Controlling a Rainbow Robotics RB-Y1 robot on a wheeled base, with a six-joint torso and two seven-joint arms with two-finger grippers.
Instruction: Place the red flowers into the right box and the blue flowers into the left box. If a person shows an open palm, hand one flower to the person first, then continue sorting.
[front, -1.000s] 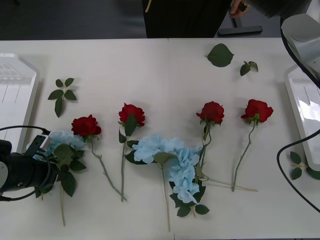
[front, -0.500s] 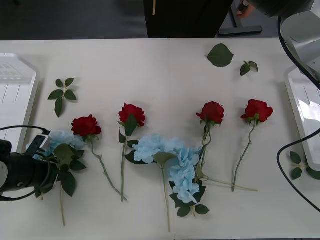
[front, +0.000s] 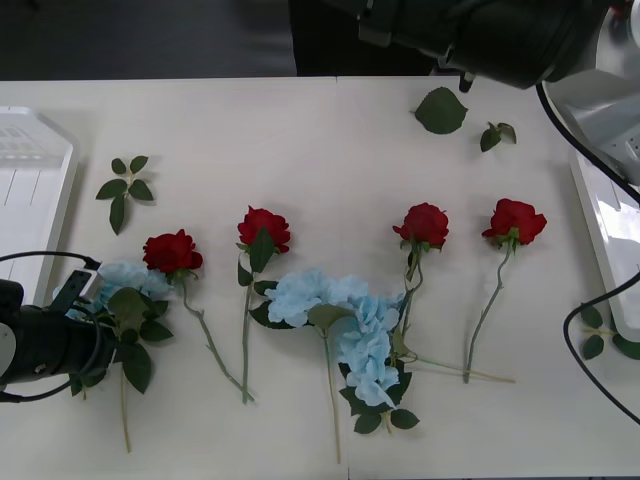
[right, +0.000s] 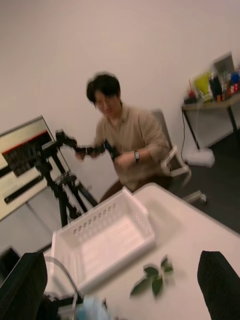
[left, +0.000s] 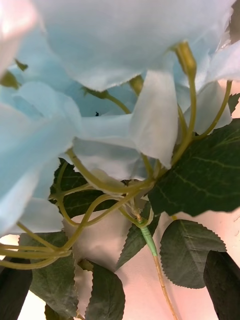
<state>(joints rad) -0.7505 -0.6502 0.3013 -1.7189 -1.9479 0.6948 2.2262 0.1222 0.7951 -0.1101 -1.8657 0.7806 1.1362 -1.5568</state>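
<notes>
Sorting hasn't started, I judge: four roses (front: 263, 228) and the hydrangeas (front: 345, 315) all lie on the bench (front: 320, 130), both boxes bare. My left gripper (left: 120, 295) has its fingers apart around the leftmost hydrangea (front: 122, 280); my right gripper (right: 120, 285) hangs high, fingers apart, holding nothing.

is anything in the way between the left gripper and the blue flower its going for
Nothing visible. The left gripper is already at the leftmost blue flower; in the left wrist view its head and leaves sit directly ahead of the open fingers. A red flower lies close beside it, not in the path.
</notes>
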